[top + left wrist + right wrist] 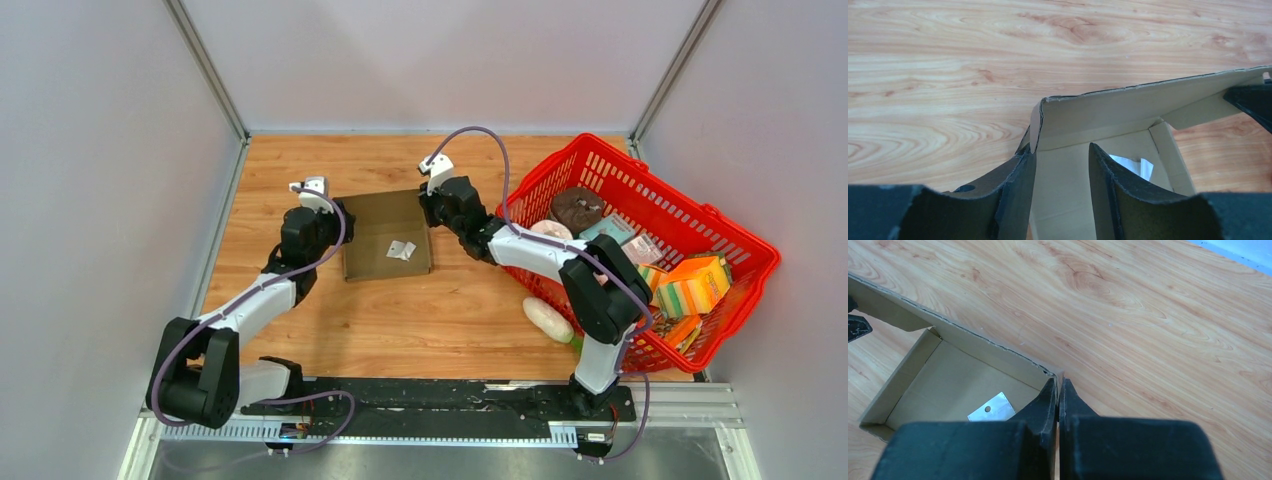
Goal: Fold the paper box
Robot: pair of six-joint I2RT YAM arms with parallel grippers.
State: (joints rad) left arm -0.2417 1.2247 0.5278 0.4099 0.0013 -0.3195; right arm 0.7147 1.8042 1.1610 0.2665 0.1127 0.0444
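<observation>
Plain brown cardboard paper box [385,235] sits mid wooden table [450,320], tray-shaped, walls up, small white packet [402,250] inside. My left claw [1062,149] stands wide at far-left corner, gripping nothing. My right claw [1058,382] pressed tight at far-right corner; whether card is nipped between, cannot tell. Judge card light, thin, stiff across panels, weak at creases, likely to slide on smooth wood. Best hold: wall's top edge near corner, opposite side braced.

The left arm [250,300] and right arm [540,255] reached from the frame's bottom edge toward its centre, elbows bent outward. The left gripper [338,213] held its fingers [1018,190] apart; the right gripper [432,200] had its fingers [1045,405] pressed together
</observation>
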